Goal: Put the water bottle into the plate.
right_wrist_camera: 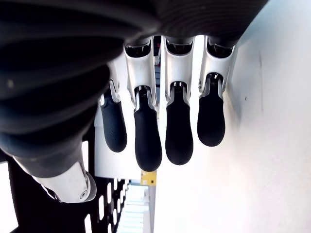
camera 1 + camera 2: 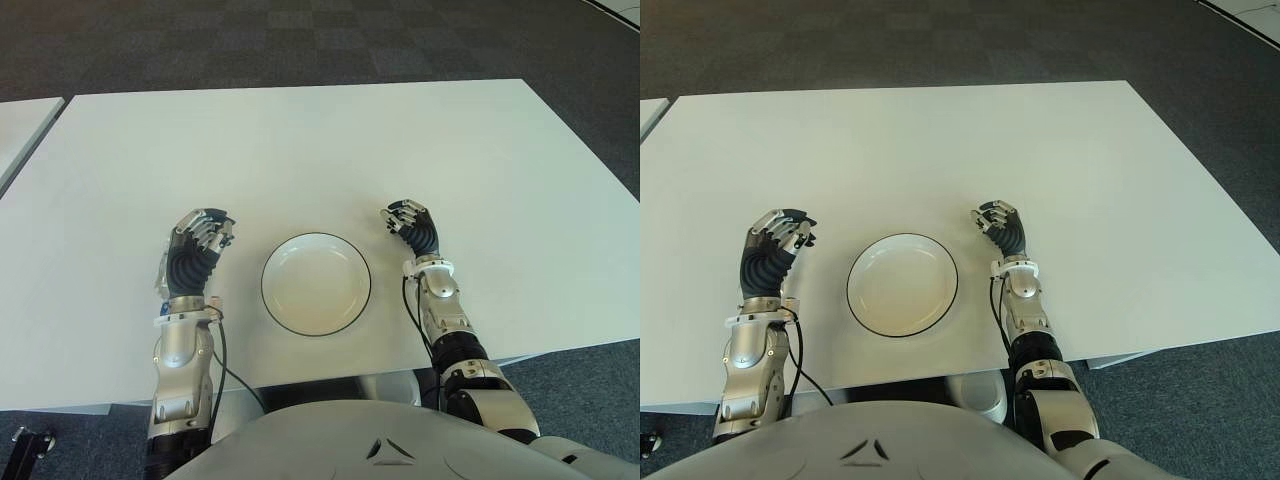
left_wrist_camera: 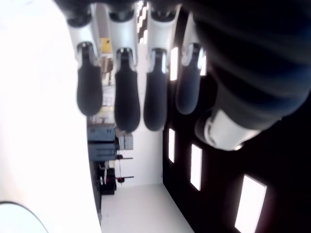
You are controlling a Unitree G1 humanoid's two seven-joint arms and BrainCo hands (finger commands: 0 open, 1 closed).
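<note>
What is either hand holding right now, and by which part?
Nothing. The left hand and the right hand show empty, fingers relaxed, on either side of the empty plate; the water bottle is partly in view behind the left hand.

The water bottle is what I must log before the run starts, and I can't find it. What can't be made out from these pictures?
- Water bottle: mostly hidden behind the left hand; whether it stands off the table cannot be told.
- Plate: only a sliver of rim in the left wrist view, cut by the picture's edge.
- Left hand and right hand: both hold nothing; the palms are hidden behind the fingers in the wrist views.
</note>
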